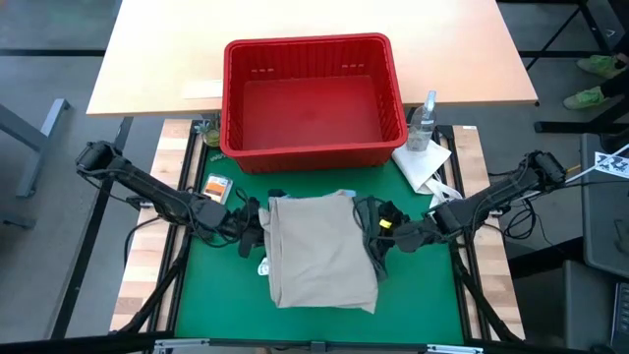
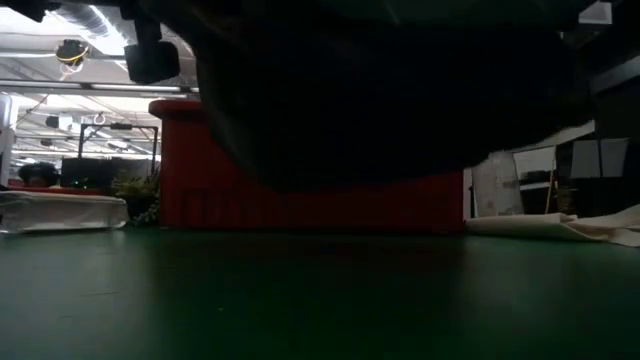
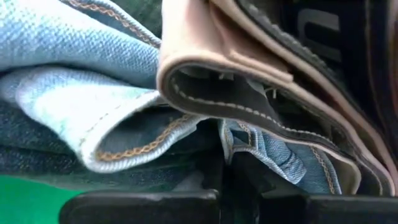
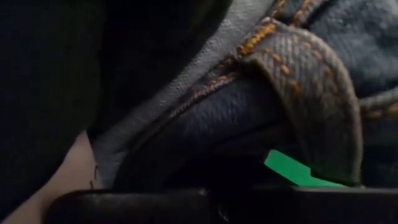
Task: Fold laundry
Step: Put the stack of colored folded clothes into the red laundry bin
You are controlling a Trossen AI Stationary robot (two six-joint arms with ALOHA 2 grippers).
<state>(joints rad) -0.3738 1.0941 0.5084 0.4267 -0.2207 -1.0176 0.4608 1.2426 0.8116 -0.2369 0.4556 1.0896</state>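
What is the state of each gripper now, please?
Left gripper: shut, at the left edge of the folded laundry stack.
Right gripper: shut, at the stack's right edge.

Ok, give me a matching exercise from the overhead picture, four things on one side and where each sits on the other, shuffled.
Things:
1. red basket
2. beige khaki piece
3. spray bottle
4. small card

Places:
A. on the white cloth, right of the basket
B. middle of the green mat, between the two arms
C. left side, in front of the basket's corner
D. back of the mat, against the pale table

Pairs: 1-D, 2-B, 3-A, 4-C
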